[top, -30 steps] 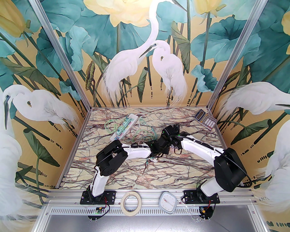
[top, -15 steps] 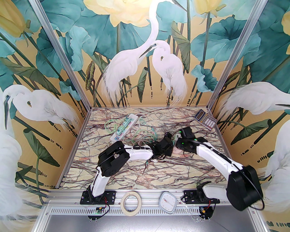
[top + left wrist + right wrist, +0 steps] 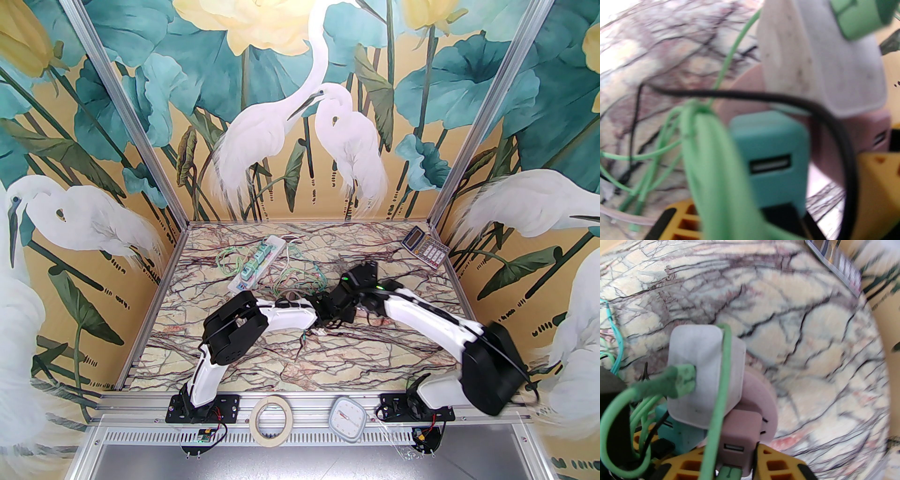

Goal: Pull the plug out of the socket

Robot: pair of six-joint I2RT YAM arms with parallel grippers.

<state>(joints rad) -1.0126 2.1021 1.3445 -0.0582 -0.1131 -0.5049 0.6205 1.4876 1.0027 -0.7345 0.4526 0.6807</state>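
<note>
The pink socket [image 3: 764,401], a rounded body, is found at the middle of the worktop [image 3: 375,356], where the two arms meet. Three plugs are seated in it: a white plug [image 3: 703,352], a teal plug [image 3: 771,140] and a pink plug [image 3: 740,427]. The pink plug is gripped between the yellow fingers [image 3: 780,462] of the right tool [image 3: 734,448], which is set narrow against its sides. The teal plug and part of the socket are bracketed by the fingers [image 3: 876,187] of the left tool [image 3: 773,187]. These fingers are set apart, and whether anything is pressed by them cannot be told from the blurred view.

The cluster is hemmed in by cabling. A green cable [image 3: 677,383] is plugged into the face of the white plug. A green strand [image 3: 719,392] is draped across that plug and down past the pink plug, so the right tool's other finger is partly hidden. In the left wrist view a thick green lead [image 3: 710,164] is laid over the teal plug's left edge. A black cable [image 3: 764,96] is looped across the socket and the white plug.

Further out, loose cable loops [image 3: 295,279] are spread between the cluster and a white power strip [image 3: 255,262] at the far left. A calculator [image 3: 425,246] is propped in the far right corner. A tape roll [image 3: 273,420] and a white dial-faced device [image 3: 347,416] are set on the rail between the arm bases.
</note>
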